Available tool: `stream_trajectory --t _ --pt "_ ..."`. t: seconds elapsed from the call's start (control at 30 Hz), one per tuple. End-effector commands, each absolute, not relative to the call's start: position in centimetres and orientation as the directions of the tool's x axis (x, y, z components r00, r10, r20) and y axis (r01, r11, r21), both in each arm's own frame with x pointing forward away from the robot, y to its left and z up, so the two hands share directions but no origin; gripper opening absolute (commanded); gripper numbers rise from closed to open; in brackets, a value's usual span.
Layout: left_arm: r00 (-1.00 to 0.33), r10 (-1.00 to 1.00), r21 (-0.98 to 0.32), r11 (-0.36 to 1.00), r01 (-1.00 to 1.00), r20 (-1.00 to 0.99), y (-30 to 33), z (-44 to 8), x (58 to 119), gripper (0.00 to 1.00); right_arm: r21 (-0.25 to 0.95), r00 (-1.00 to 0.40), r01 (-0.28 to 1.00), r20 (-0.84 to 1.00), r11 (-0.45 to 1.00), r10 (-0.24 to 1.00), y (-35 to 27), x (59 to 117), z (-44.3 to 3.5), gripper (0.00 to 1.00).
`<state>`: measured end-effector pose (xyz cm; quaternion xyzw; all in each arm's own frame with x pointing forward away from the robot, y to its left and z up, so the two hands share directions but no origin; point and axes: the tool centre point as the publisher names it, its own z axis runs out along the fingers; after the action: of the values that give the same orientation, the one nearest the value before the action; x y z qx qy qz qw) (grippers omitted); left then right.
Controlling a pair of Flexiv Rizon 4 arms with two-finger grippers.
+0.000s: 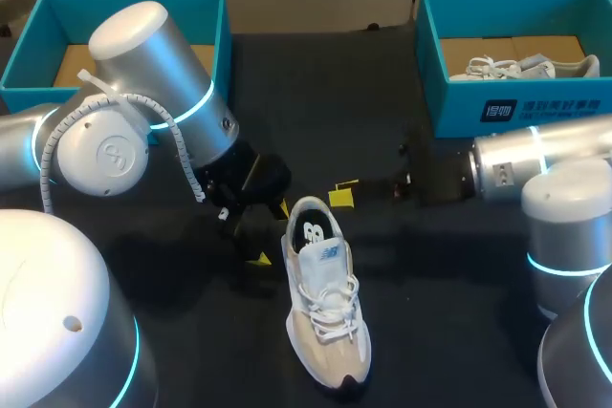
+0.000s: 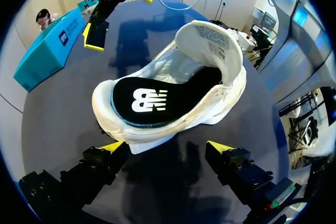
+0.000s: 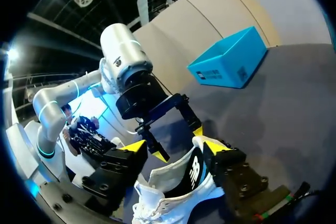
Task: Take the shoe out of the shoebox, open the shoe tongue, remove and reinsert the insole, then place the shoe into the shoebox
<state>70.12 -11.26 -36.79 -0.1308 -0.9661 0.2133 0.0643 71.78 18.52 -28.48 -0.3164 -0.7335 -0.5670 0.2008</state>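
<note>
A white and beige sneaker (image 1: 325,332) lies on the black table, heel toward the back, with its black insole (image 1: 314,232) showing inside. My left gripper (image 1: 270,233) stands open just left of the heel. In the left wrist view the heel of the sneaker (image 2: 210,51) and the insole (image 2: 152,98) lie right ahead of the spread fingertips (image 2: 113,148). My right gripper (image 1: 342,190) hovers open just right of the heel, touching nothing. From the right wrist, the sneaker (image 3: 173,198) sits below and between the open gripper (image 3: 173,146).
A teal shoebox (image 1: 516,107) at the back right holds another white shoe (image 1: 531,69). A second teal box (image 1: 38,16) stands at the back left, partly behind my left arm. Both boxes also show in the wrist views (image 2: 47,51) (image 3: 228,59).
</note>
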Motion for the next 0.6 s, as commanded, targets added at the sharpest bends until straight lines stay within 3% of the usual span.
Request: stream_trajectory --t 0.03,0.2,0.6 --pt "-0.958 0.279 -0.425 0.876 0.226 0.067 -11.3 -36.7 70.1 1.00 0.701 -0.717 0.694 0.653 0.163 0.245 17.4 71.5 -28.0 0.90" --pt "-0.958 0.279 -0.425 0.876 0.226 0.067 -11.3 -36.7 70.1 1.00 0.693 -0.708 0.701 0.650 0.166 0.277 16.3 71.6 -27.9 1.00" --pt "-0.922 0.380 -0.437 0.843 0.314 0.072 -8.8 -33.4 70.9 1.00 0.679 -0.688 0.715 0.641 0.167 0.341 13.9 71.6 -27.3 1.00"
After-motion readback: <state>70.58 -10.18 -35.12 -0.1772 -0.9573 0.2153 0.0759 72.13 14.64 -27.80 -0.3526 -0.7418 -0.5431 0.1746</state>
